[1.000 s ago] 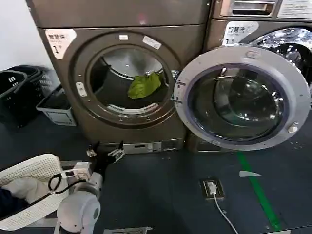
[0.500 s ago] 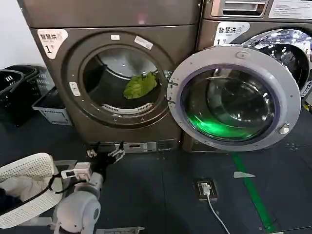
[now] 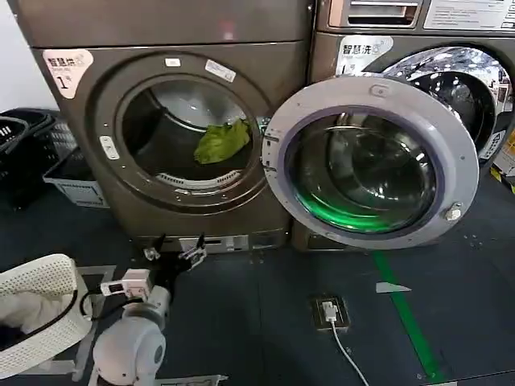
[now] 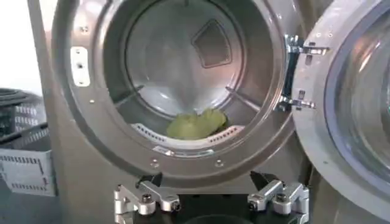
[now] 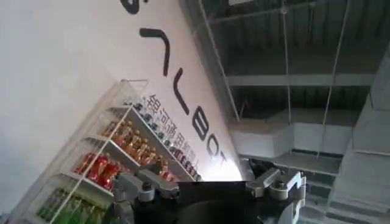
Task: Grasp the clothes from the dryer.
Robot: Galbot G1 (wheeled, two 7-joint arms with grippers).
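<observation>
The left arm is low down, at about 7 o'clock in the head view. It reaches forward toward the dryer (image 3: 177,137). Its white round joint is near the bottom edge. Its left tool (image 3: 173,249) sits just in front of the bottom panel of the dryer, down near the dark floor (image 3: 265,322). The two fingers (image 4: 143,199) are spread wide apart, and nothing is between them. In the left wrist view the tool points straight at the round mouth of the dryer, just under the brown ring.

The right tool (image 5: 210,187) shows in the right wrist view. It points up at a white wall with big dark letters and a shelf (image 5: 116,158) of bottles. Its fingers are spread apart too and hold nothing.

The clothes (image 3: 221,141) lie inside the drum, well apart from both tools. They are a small bunched yellow-green heap. The heap rests on the drum's bottom, at about 5 o'clock in the round mouth, close to the front lip. It is longer side to side than it is tall, and its higher end points to about 2 o'clock in the head view.

The glass door (image 3: 370,161) is swung wide open to the right of the mouth.
</observation>
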